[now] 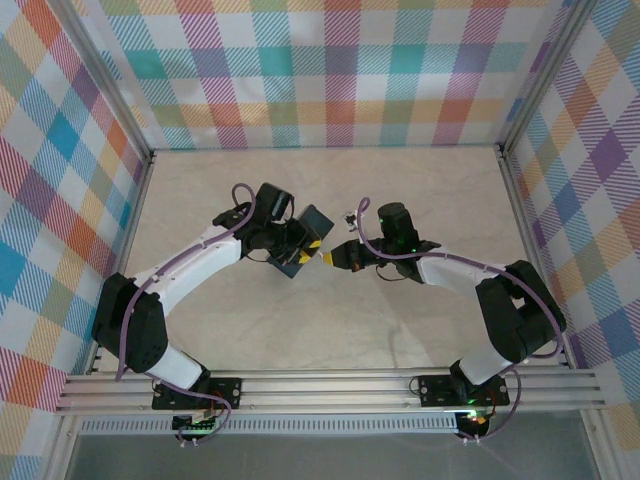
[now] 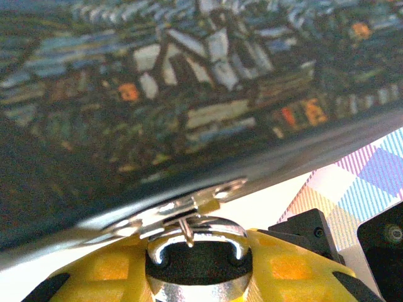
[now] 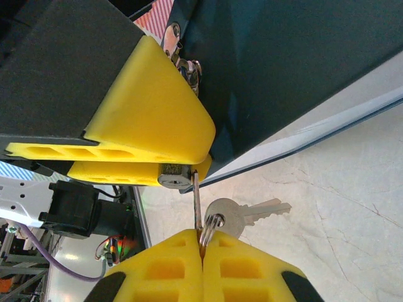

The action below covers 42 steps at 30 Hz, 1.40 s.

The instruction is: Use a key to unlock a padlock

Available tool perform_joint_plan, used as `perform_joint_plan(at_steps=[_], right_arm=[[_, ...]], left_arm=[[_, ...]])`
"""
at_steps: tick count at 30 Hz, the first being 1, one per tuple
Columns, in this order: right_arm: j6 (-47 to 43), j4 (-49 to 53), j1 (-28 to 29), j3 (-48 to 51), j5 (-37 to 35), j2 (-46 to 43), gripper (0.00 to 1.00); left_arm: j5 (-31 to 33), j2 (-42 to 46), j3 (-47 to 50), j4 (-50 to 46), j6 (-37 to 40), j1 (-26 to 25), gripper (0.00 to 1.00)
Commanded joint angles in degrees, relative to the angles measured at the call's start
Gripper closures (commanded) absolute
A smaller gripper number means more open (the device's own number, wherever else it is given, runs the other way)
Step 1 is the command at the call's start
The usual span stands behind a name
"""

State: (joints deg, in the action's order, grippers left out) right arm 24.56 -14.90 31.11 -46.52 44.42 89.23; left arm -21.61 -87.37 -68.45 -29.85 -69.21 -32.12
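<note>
In the left wrist view my left gripper (image 2: 196,277) is shut on the small padlock (image 2: 198,259), one yellow finger (image 2: 94,274) on each side of its dark body. The silver shackle (image 2: 200,231) passes through the hasp of the blue painted tin (image 2: 189,82) above it. In the right wrist view my right gripper (image 3: 203,244) is shut on the key (image 3: 197,202). The key's blade points up at the padlock's bottom face (image 3: 174,177). Its tip lies against that face's right edge, beside the keyhole slot. From above, the two grippers (image 1: 300,250) (image 1: 333,258) meet nose to nose mid-table.
A second key (image 3: 242,214) hangs from a ring at my right fingertips. The tin (image 1: 312,225) is tilted off the marble-patterned table (image 1: 330,340). Plaid walls (image 1: 330,70) close in the back and both sides.
</note>
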Motion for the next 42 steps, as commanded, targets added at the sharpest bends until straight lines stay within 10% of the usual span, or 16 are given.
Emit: perform_joint_plan(at_steps=[1,42], right_arm=[[-1.2,-0.7,0.1,-2.7,1.8,0.6,1.00],[-5.8,6.2,2.0,-2.5,0.8,-1.6,1.00]], left_arm=[[-0.7,0.3,-1.6,2.1,1.4,-0.4,0.91],[-1.1,3.3,-3.8,-1.7,4.8,2.2,0.91]])
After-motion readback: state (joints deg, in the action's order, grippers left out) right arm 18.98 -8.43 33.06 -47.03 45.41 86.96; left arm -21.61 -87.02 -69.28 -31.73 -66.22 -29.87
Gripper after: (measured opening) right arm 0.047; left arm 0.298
